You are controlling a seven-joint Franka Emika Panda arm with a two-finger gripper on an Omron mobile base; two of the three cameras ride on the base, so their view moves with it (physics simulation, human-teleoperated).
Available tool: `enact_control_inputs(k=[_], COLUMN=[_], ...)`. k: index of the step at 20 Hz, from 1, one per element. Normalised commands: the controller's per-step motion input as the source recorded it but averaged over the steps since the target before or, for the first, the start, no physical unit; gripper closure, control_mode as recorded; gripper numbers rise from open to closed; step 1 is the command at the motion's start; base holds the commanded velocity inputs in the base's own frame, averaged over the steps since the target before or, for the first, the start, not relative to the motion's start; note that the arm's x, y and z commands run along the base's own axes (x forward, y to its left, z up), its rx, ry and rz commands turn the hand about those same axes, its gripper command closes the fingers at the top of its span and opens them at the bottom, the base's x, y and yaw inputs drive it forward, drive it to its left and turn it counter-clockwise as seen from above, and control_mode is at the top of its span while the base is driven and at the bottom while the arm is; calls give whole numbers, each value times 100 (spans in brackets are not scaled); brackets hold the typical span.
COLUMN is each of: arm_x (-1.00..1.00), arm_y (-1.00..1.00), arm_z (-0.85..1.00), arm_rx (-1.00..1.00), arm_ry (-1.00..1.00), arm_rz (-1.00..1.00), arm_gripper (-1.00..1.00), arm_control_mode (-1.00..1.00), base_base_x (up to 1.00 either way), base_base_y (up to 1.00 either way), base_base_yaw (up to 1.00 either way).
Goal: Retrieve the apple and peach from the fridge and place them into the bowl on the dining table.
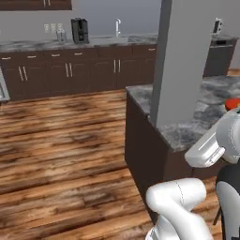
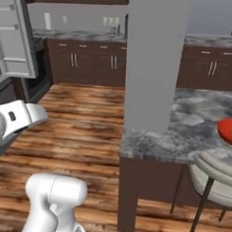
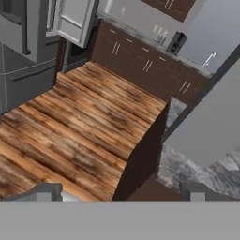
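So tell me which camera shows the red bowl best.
The right base view: the bowl sits on the dining table at the right edge, cut off there, with something yellow-green inside. The left base view catches only a red sliver of it behind the arm.

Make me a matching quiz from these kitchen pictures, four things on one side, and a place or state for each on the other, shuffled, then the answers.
Things:
1. glossy red-orange bowl
2. grey fridge door
3. black coffee machine
4. round-seated stool

Places or states:
A. swung open
B. on the far dark-brown cabinets' counter
C. on the mottled grey stone dining table
D. tucked at the table's near edge

Pairs: 1-C, 2-A, 3-B, 4-D
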Motion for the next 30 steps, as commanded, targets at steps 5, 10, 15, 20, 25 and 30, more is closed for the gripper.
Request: enact_control_inputs(k=[5,10,15,20,25,30], arm_x=[0,0,0,0,0,0], arm_y=[0,0,0,0,0,0], arm_z=[0,0,0,0,0,0], arm_rx=[0,0,0,0,0,0], arm_ry=[0,0,0,0,0,0], arm_rz=[0,0,0,0,0,0], arm_gripper=[-100,-100,-100,-100,-100,-100], arm_control_mode=[100,100,100,100,100,100], base_base_x=[56,100,100,98,99,53], base_base_y=[84,42,3,-4,3,9], base_base_yaw=[31,23,5,12,31,42])
